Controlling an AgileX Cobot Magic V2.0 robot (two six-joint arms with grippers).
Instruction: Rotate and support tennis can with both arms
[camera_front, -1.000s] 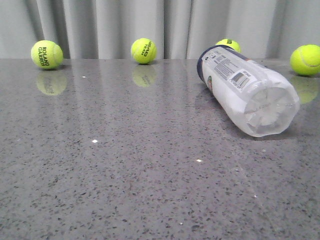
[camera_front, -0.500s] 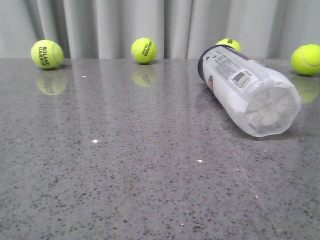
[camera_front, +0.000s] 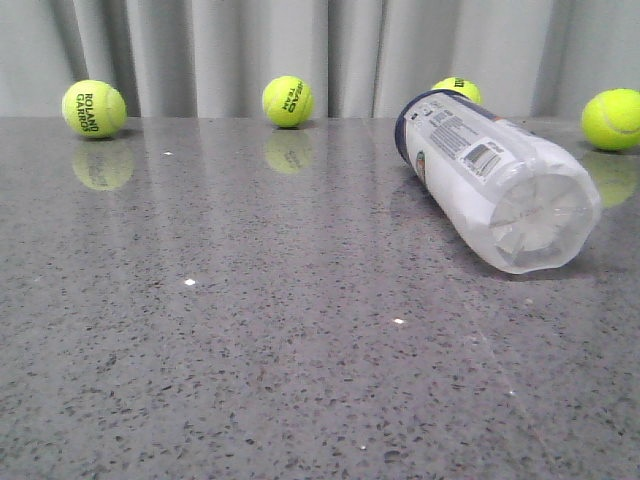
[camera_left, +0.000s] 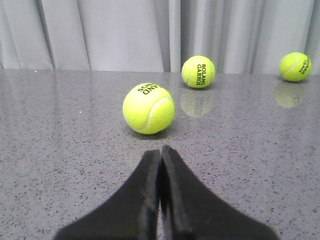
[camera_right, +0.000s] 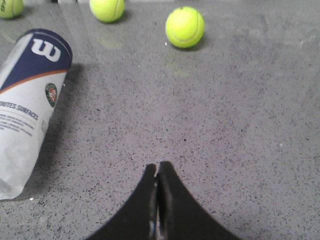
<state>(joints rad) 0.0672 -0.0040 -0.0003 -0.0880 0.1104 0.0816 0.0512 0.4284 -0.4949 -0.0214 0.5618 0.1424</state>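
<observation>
Nothing has shifted since earlier: tennis can (camera_front: 497, 180) lies on its side on the worktop (camera_front: 250, 330), right of centre. Left gripper (camera_left: 161, 154) and right gripper (camera_right: 158, 168) both have jaws pressed together, empty

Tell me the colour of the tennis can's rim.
Navy; the tennis can shows it best in the front view.

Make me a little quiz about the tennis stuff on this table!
1. True or false: the tennis can is standing upright.
2. How many tennis balls show in the front view? A) two B) four C) six
3. Fill in: both the left pincer and the right pincer are ____.

Key: 1. false, it lies on its side on the table. 2. B. 3. shut, holding nothing.
</observation>
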